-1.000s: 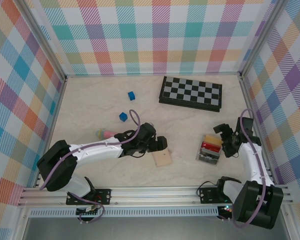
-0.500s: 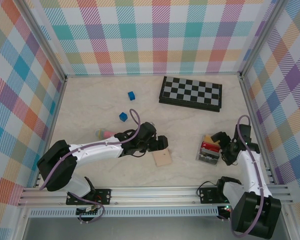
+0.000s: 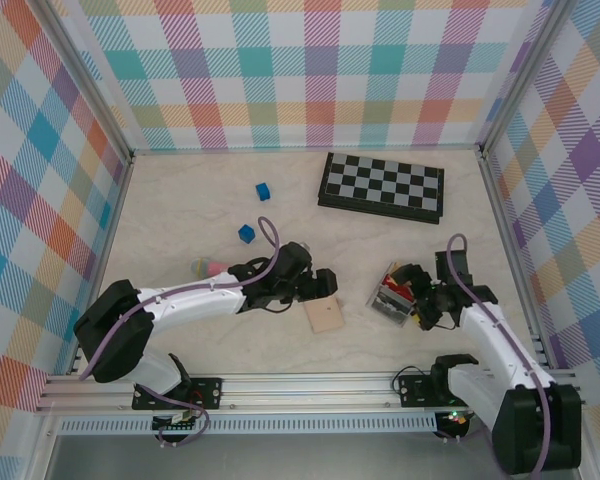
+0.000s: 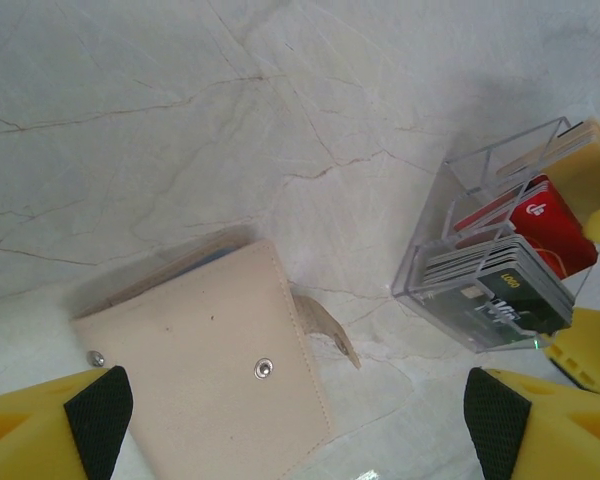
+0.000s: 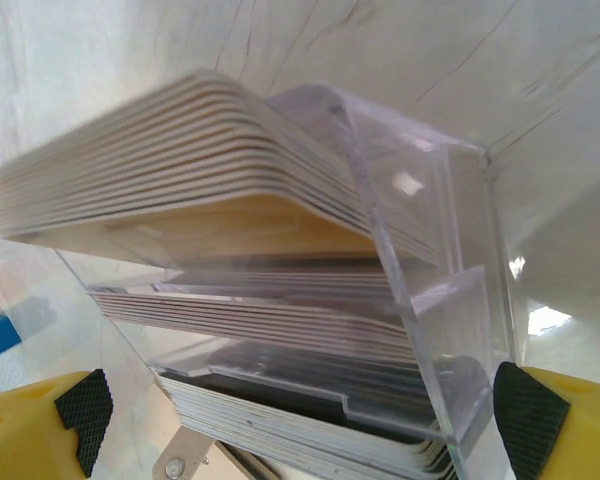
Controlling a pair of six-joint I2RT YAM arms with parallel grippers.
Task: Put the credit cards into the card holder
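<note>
The card holder (image 3: 325, 316) (image 4: 210, 370) is lying nearest on the bench (image 3: 200, 210), flat and closed, snap face up. Its edges are skewed to the bench edge and its tab is pointing right. The left jaws are being held wide apart over it, gripping nothing.

To the right, the credit cards (image 3: 396, 290) (image 4: 510, 270) (image 5: 210, 230) are standing on edge in a clear case (image 3: 383, 306) (image 4: 450, 190) (image 5: 430, 250). "LOGO" is being shown on a dark card. The right jaws are being held wide apart astride the case.

Since a second ago the case has been shifted left and turned, the right arm moving with it.

Farther off, two blue blocks (image 3: 263, 190) and a chessboard (image 3: 381, 186) are lying.
</note>
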